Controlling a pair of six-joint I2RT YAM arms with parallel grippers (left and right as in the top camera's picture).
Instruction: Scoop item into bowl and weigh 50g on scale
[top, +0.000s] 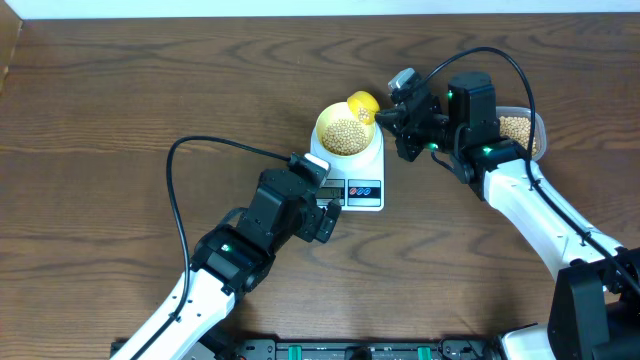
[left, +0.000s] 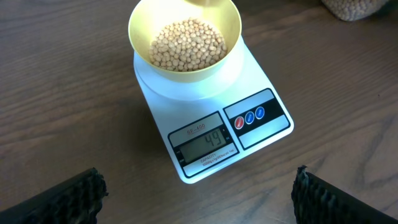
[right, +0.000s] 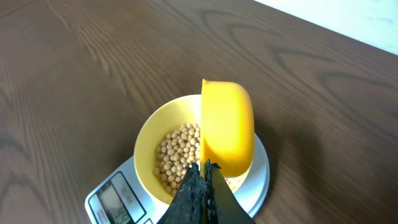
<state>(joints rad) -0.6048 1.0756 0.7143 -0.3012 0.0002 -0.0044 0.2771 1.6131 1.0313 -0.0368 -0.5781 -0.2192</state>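
The pale-yellow bowl (top: 322, 128) stands on the white scale (top: 365, 190) and holds a heap of tan beans (top: 346, 137). In the left wrist view the scale's display (left: 205, 144) reads 49, below the bowl (left: 138, 37) and its beans (left: 188, 43). My right gripper (right: 203, 167) is shut on the handle of a yellow measuring spoon (right: 227, 127), which is turned on its side over the bowl's far right rim. My left gripper (left: 199, 196) hangs open just in front of the scale, with nothing between its fingers (left: 68, 199).
A clear plastic tub (top: 520, 128) with more beans sits at the right, behind my right arm. The left arm's black cable (top: 180, 190) loops over the wooden table left of the scale.
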